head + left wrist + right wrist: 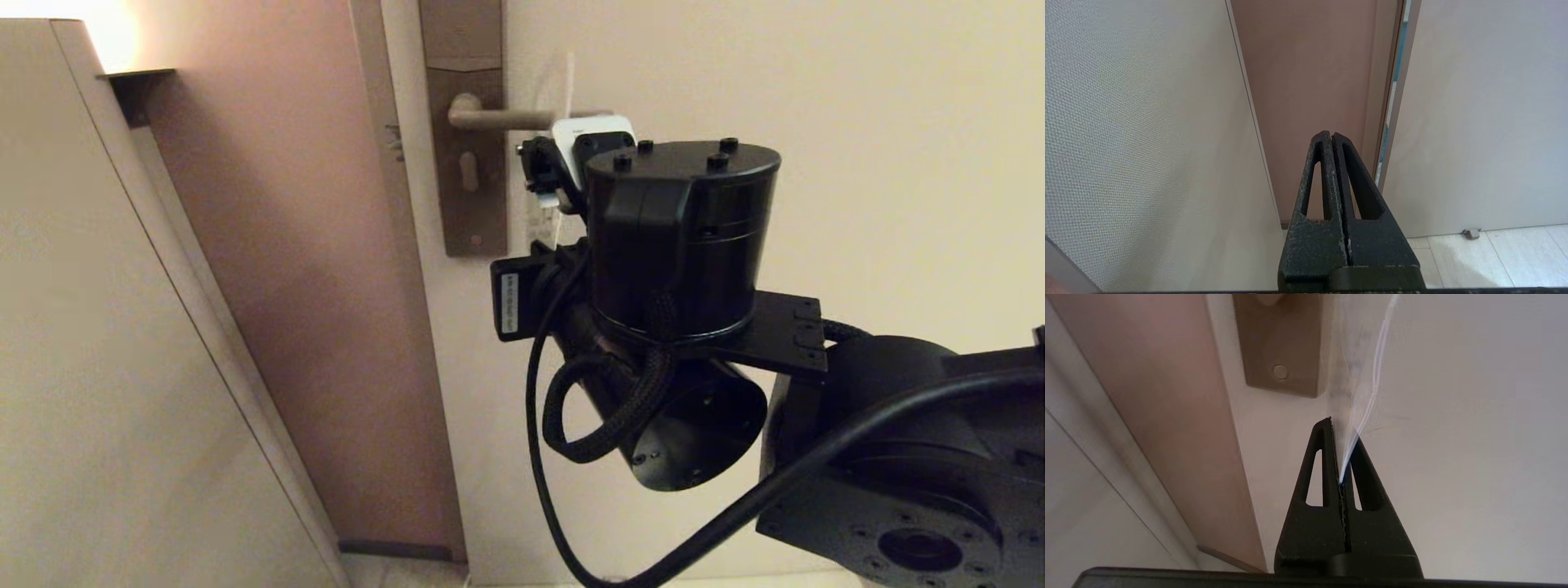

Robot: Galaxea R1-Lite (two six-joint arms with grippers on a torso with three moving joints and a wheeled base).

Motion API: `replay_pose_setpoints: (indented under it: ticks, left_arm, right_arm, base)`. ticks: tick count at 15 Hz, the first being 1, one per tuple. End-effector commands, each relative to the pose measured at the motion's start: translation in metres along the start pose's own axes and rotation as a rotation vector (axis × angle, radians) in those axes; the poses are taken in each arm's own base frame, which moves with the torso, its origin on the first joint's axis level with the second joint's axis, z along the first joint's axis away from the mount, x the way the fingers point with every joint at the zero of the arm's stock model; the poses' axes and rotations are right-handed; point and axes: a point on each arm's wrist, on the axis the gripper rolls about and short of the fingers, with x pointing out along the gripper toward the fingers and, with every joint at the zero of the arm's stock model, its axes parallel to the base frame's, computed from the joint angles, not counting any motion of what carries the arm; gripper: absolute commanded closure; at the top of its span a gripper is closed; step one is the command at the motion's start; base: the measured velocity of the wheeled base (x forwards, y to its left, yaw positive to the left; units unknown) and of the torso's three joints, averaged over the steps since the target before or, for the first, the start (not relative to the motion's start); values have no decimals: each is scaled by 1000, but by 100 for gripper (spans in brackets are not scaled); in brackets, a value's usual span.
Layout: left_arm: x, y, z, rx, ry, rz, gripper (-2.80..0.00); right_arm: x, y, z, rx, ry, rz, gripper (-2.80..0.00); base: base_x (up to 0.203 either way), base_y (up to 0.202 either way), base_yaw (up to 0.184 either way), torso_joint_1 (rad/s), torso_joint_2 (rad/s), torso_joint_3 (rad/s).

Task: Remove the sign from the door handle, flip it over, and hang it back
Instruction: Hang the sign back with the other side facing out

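Wide bare door point(857, 122) to the right of the door handle point(498, 120): lots of room there. Right gripper point(1340, 457) pinched on the sign point(1367, 388), blurry and seen edge-on, just right of the brown backplate point(465, 163). Handle bar sticking out across the path just above. Big black right arm point(682, 237) filling the near space under the handle. To the left, door frame point(310, 269) and a pale wall point(90, 327) standing close. Narrow gap only. Left gripper point(1336, 171) pressed closed, low down, facing that narrow gap. Small door stop point(1471, 233) on the floor point(1486, 257) by the door.
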Motion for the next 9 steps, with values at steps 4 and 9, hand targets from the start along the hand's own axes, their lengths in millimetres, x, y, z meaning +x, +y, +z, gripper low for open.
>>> replay_pose_setpoints:
  ticks: [4, 9]
  left_arm:
    - [0, 0, 0, 0, 1, 0, 0]
    - [0, 0, 0, 0, 1, 0, 0]
  right_arm:
    - [1, 10, -6, -2, -3, -29, 0]
    - [11, 25, -10, 14, -23, -54, 0]
  base:
    - [0, 0, 0, 0, 0, 0]
    - [0, 0, 0, 0, 0, 0]
